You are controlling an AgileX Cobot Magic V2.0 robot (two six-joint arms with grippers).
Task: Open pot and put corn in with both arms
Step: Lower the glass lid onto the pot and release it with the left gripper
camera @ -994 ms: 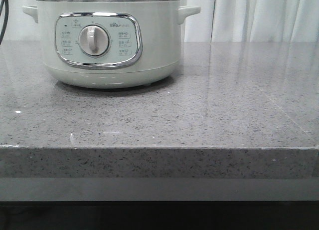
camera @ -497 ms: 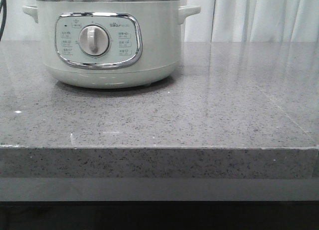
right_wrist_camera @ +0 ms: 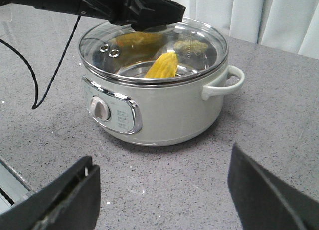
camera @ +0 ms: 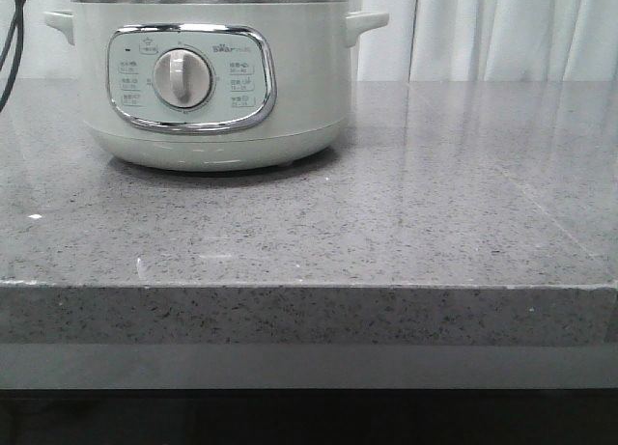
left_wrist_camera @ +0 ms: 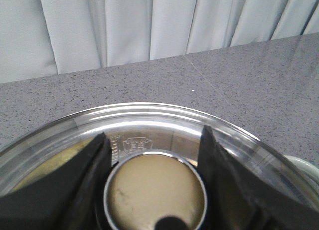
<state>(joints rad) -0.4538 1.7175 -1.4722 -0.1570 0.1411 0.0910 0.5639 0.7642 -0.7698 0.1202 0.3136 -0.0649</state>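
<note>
Front view: the pot [camera: 208, 83] sits at the far left of the grey speckled countertop [camera: 386, 223], its top cut off by the frame edge, so only the lid's rim shows and both arms are out of sight here. A chrome-framed control panel [camera: 190, 78] faces forward with a white dial [camera: 182, 78] at its centre. A small brand mark sits above the dial and tiny labels ring it; all are too small to read. A black cable [camera: 12, 40] hangs at the left edge.

Right wrist view: the glass lid [right_wrist_camera: 154, 50] is on the pot, closed. Through the glass lies the corn [right_wrist_camera: 162, 66], yellow, inside the pot; other darker shapes beside it are hard to make out behind reflections. The left gripper [right_wrist_camera: 149, 13], black, is over the lid's middle, hiding the knob. The right gripper [right_wrist_camera: 162, 195] hangs well apart from the pot, its two fingers spread wide with nothing between them.

Left wrist view: the left gripper's fingers [left_wrist_camera: 87, 165] flank the round lid knob [left_wrist_camera: 155, 192], one on each side. They grip it. A stamped mark on the lid beyond the knob is illegible. White curtains [left_wrist_camera: 149, 25] hang behind the counter.
</note>
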